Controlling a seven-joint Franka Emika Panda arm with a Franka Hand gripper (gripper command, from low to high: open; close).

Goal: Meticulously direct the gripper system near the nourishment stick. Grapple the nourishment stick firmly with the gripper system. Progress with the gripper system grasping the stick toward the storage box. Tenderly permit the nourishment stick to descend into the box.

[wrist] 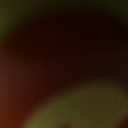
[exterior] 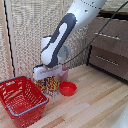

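1. In the exterior view we see the white-and-grey arm (exterior: 60,35) reaching down from the upper right of the frame, with the white boxy claw (exterior: 47,75) low over the wooden tabletop (exterior: 95,100)
2. The claw head sits directly on top of the yellow snack package (exterior: 50,85) with its red and white print; the package stands on the tabletop under the head
3. We cannot see the fingers: they are hidden between the head and the package, so we cannot tell whether the claw is spread, closed, or gripping the package
4. The red lattice basket (exterior: 22,100) with its grey-blue rim stands on the tabletop toward the exterior view's left of the package, just beside it and nearer the camera; we cannot tell whether they touch
5. A small round red bowl (exterior: 67,88) lies just beside the package on the exterior view's right
6. Something pinkish (exterior: 64,74) shows behind the package, too blurred for us to identify
7. A brown wooden drawer cabinet (exterior: 110,45) stands at the exterior view's right, well apart from the package
8. The wrist view is out of focus: only dark red-brown and a yellowish-green blur, nothing we can identify
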